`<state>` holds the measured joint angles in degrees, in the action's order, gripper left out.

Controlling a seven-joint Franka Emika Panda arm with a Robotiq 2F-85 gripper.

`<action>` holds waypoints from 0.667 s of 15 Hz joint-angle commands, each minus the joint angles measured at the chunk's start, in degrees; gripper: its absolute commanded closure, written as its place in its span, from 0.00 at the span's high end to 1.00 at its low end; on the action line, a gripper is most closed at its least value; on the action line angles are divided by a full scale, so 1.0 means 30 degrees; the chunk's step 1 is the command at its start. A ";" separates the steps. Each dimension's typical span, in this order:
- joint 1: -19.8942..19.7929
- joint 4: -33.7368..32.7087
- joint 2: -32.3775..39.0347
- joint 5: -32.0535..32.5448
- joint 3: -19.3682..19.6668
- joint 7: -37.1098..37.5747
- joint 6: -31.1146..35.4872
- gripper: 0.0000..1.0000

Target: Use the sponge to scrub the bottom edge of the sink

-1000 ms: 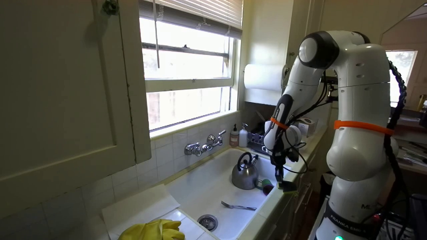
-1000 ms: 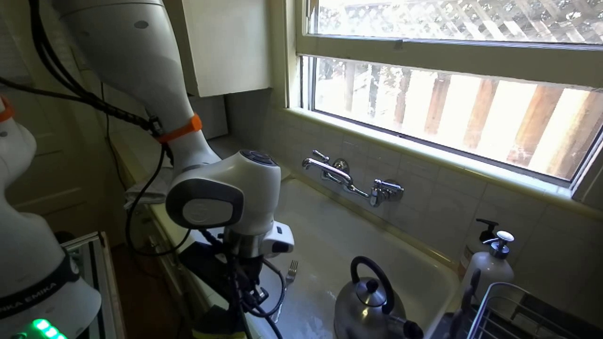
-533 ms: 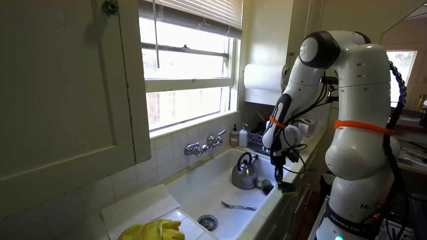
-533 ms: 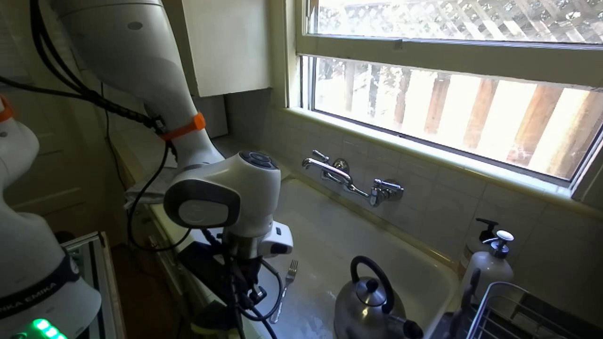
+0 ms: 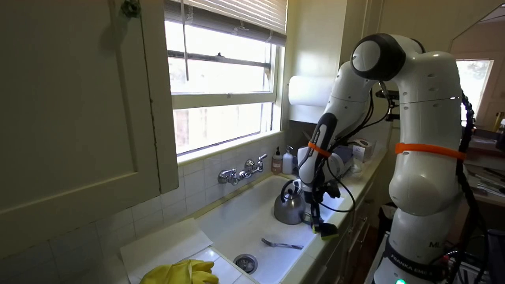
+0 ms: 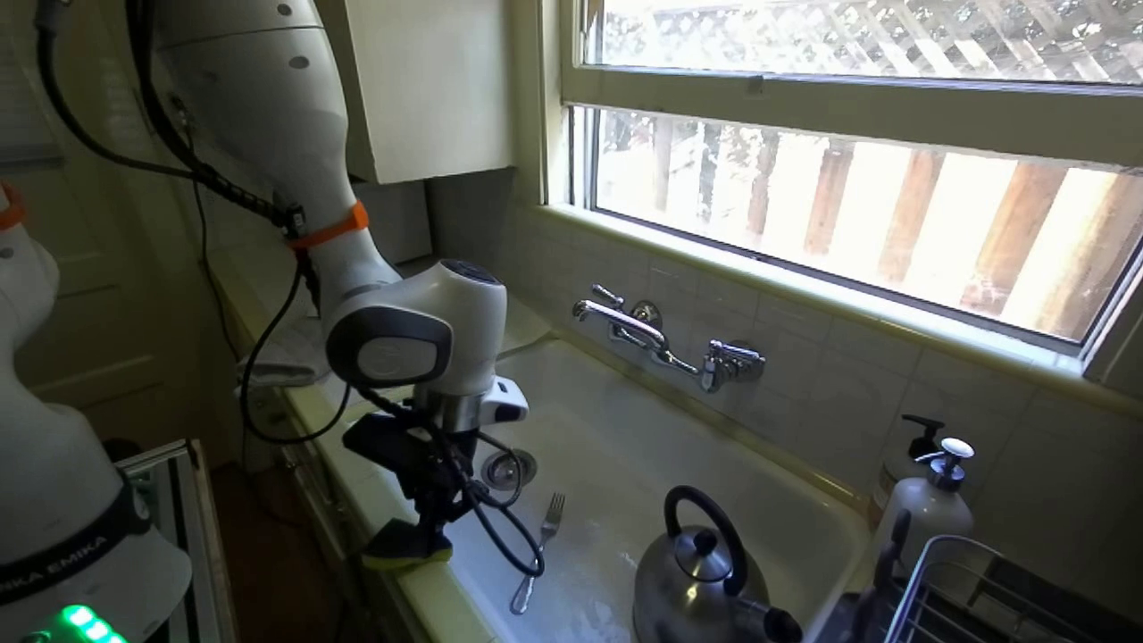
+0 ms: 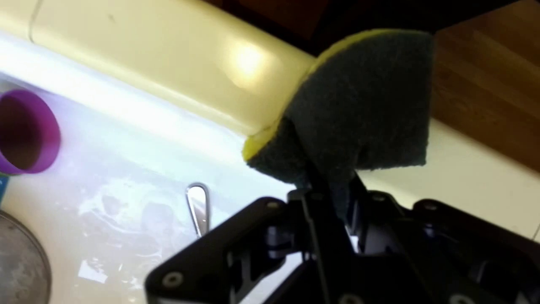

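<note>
The sponge, dark on one face with a yellow layer, shows in both exterior views [image 5: 328, 230] [image 6: 402, 546] and in the wrist view [image 7: 363, 101]. My gripper [image 7: 333, 183] is shut on it, and the sponge bends and fans out beyond the fingers. In an exterior view the gripper [image 6: 435, 513] points down over the sink's front edge. The sponge lies over the yellowish front ledge [image 7: 177, 59] and overhangs the floor side; I cannot tell whether it presses on the ledge. The white sink [image 5: 244, 221] basin is beside it. The fingertips are largely hidden by the sponge.
In the sink are a steel kettle [image 5: 289, 211], a fork [image 5: 281, 245], a purple cup [image 7: 48, 131] and the drain [image 6: 509, 467]. The faucet [image 5: 242, 172] is on the back wall. Yellow gloves [image 5: 179, 273] lie at the near end; a soap bottle [image 6: 929, 513] stands at the far corner.
My gripper has moved with the held sponge along the front ledge, away from the kettle end and toward the drain end. The kettle and fork have not moved.
</note>
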<state>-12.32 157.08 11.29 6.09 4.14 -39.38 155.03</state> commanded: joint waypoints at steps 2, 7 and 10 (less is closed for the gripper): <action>0.1457 0.0075 0.0721 0.0027 -0.1278 0.0737 -0.0647 0.03; 0.1971 0.0079 0.0912 -0.0175 -0.2542 0.0152 -0.0697 0.03; 0.2453 -0.0119 0.0852 -0.0125 -0.3130 0.0225 -0.0983 0.03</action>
<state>-6.69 157.03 12.52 6.08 -3.66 -38.75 154.06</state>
